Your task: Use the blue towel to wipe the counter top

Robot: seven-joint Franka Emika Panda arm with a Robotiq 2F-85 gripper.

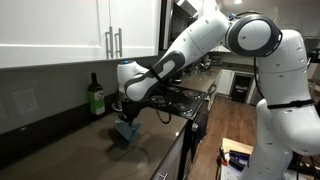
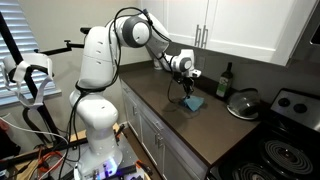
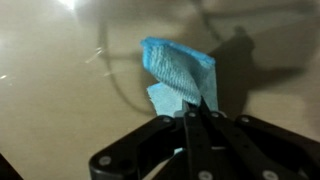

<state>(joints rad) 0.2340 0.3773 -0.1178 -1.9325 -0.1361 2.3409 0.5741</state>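
We see the gripper [image 3: 200, 116] coming in from the bottom edge of the wrist view. Its two dark fingers [image 3: 187, 138] are drawn close together around part of the blue towel [image 3: 178, 68]. The cloth runs up and to the left from the fingertips in a crumpled fold that fills the middle of the frame, with a paler flap beside its left edge. Only a fold of the towel sits between the fingers; the rest lies around them.

In an exterior view the gripper [image 1: 128, 112] points down over the dark counter top [image 1: 70, 145], in the centre left of the frame. The towel [image 1: 125, 133] is bunched directly beneath it. We cannot tell whether the bottom of the cloth rests on the surface. A green bottle [image 1: 96, 98] stands near the wall, to the upper left of the towel.

In an exterior view from the opposite end, the gripper [image 2: 186, 84] sits right of centre with the towel [image 2: 193, 103] just below it. The bottle [image 2: 225, 80] and a pot lid [image 2: 243, 103] lie further right on the counter top [image 2: 190, 135].
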